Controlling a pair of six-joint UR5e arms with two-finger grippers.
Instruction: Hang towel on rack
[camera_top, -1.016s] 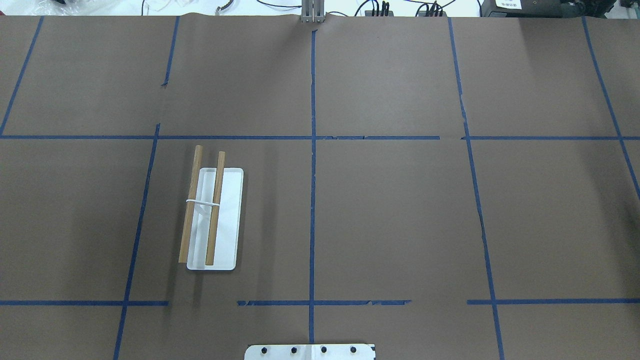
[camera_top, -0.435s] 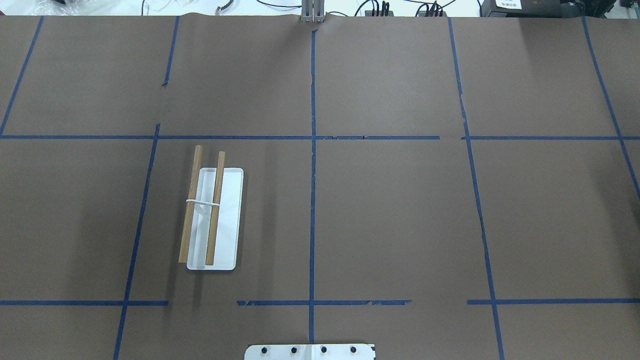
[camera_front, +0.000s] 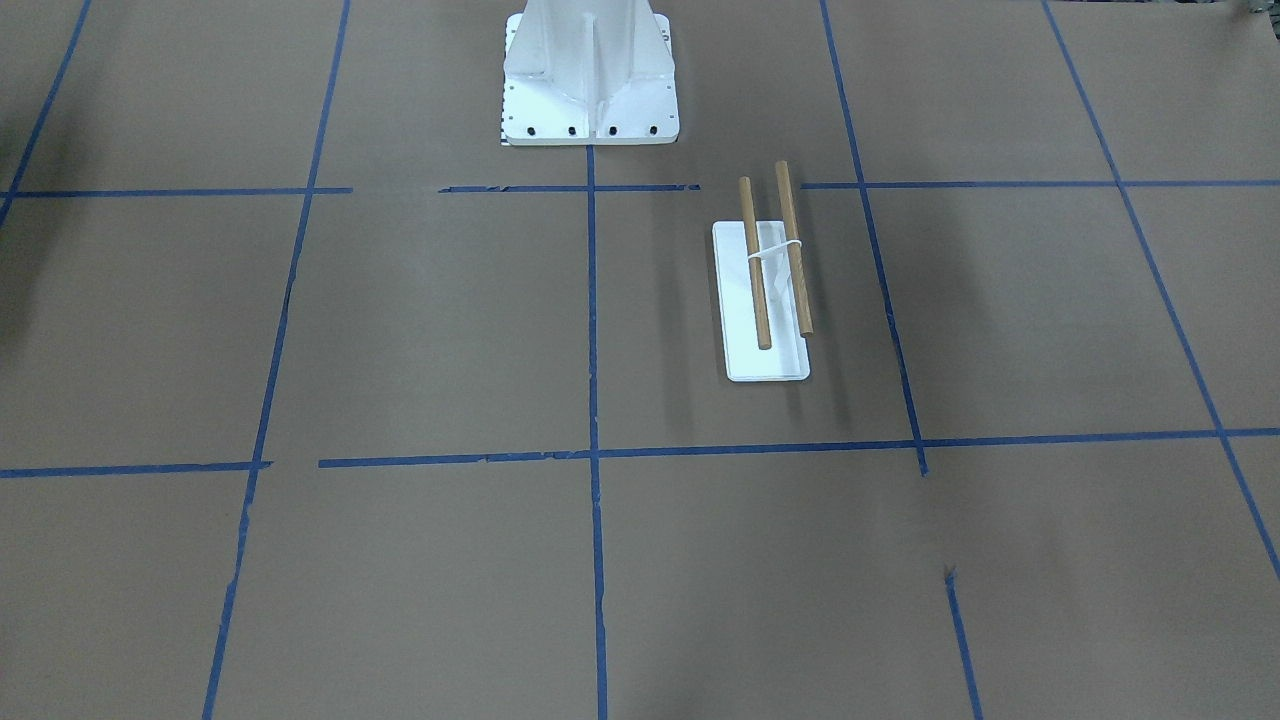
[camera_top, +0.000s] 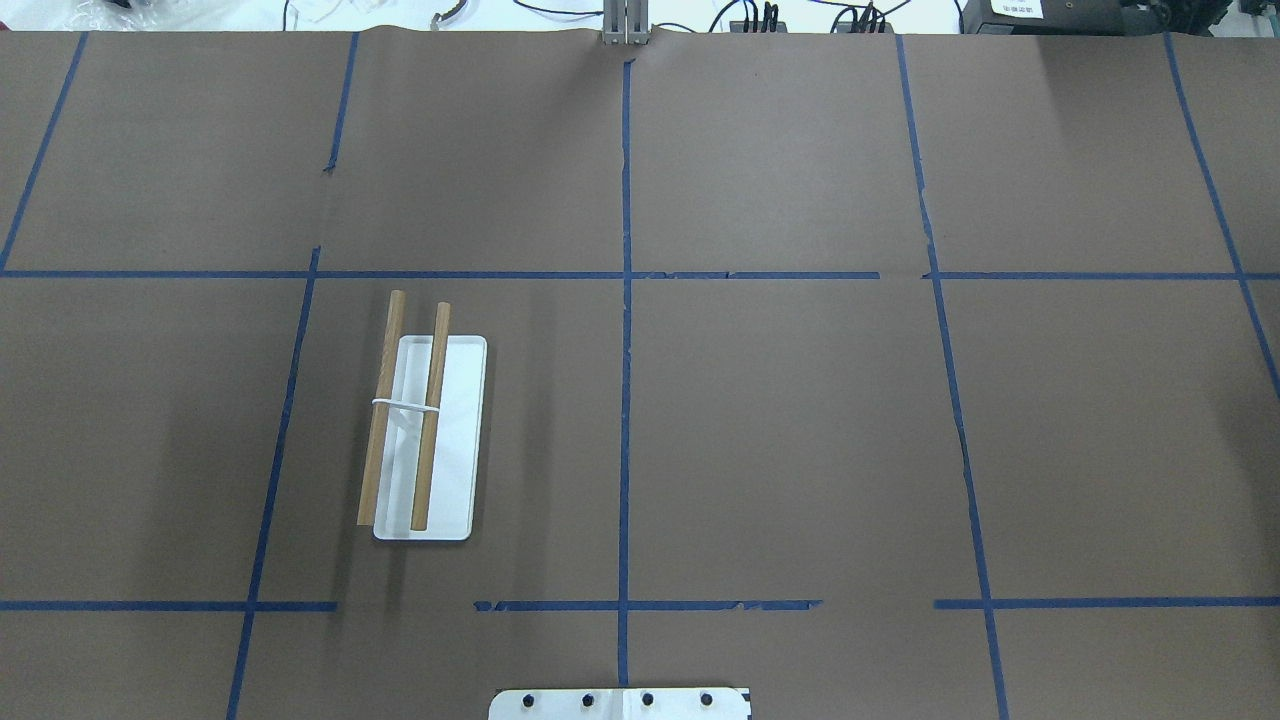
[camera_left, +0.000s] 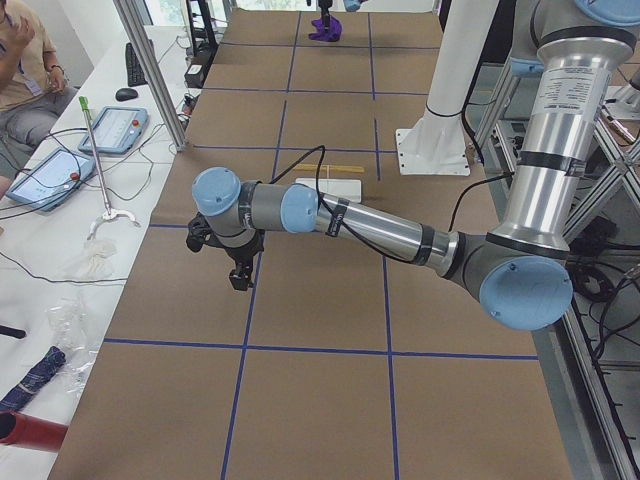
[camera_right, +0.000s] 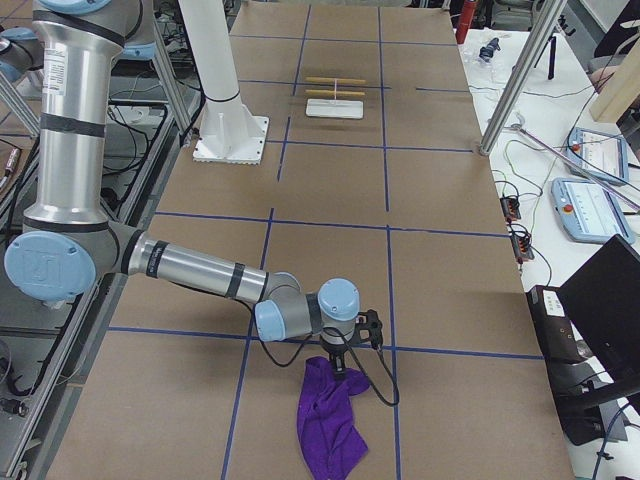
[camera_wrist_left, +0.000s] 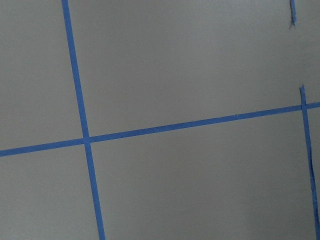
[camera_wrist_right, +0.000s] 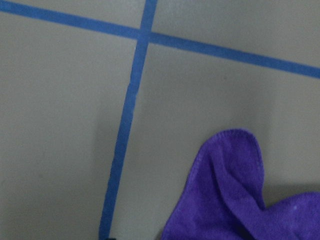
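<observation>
So the black two-finger right gripper (camera_right: 341, 368) hangs right at the top edge of the limp deep purple cloth towel (camera_right: 328, 425), at the end of the table on the robot's right. It only turns up in the side views, so I honestly can't tell how wide the fingers are, but they haven't got any cloth pinched. The right wrist view just shows a folded corner of the towel (camera_wrist_right: 232, 195): soft, fuzzy weave with a stitched hem, lying rumpled on the paper near a tape crossing.

The black left gripper (camera_left: 240, 282) hovers over the table at the other end, fingers pointing down, with nothing seen in it. Can't tell its opening either.

The rack (camera_top: 425, 430) sits in the robot's left half of the table, well apart from the towel. It's a flat glossy white rounded-rectangle tray base (camera_top: 468, 440) with two plain round wooden dowels (camera_top: 432, 415) lying parallel above it, joined near the middle by a thin white wire loop (camera_top: 405, 405). Both dowels are bare.

The table is covered in matte brown paper (camera_top: 800, 430), marked into a grid with blue tape (camera_top: 625, 450) that's a bit torn in places
</observation>
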